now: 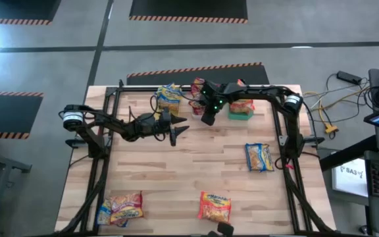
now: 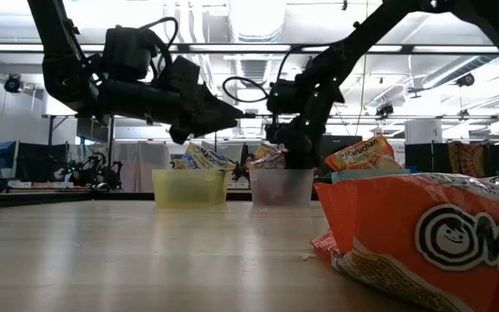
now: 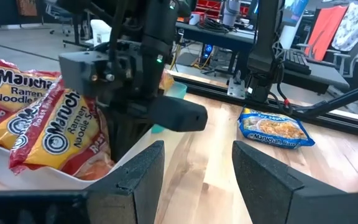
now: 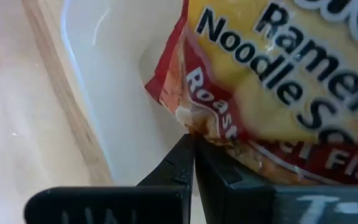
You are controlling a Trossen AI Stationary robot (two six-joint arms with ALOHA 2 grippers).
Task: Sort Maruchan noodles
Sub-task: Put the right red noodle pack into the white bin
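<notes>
Three bins stand in a row at the table's twelve-o'clock edge: a yellow bin (image 1: 169,100) holding blue-and-yellow packets, a clear bin (image 1: 197,99) and a green bin (image 1: 240,112). The right gripper (image 1: 207,118) hangs over the clear bin, fingers pressed together, tips touching a red packet (image 4: 272,74) lying inside. The left gripper (image 1: 176,133), fingers spread and empty, hovers at its eight o'clock. Loose packets lie toward six: an orange packet (image 1: 214,207), a blue packet (image 1: 259,157).

Two dark fingers (image 3: 140,177) apart over wooden table (image 3: 216,155); red noodle packets (image 3: 55,134) in white bin (image 3: 5,171); blue packet (image 3: 275,127) beyond.
</notes>
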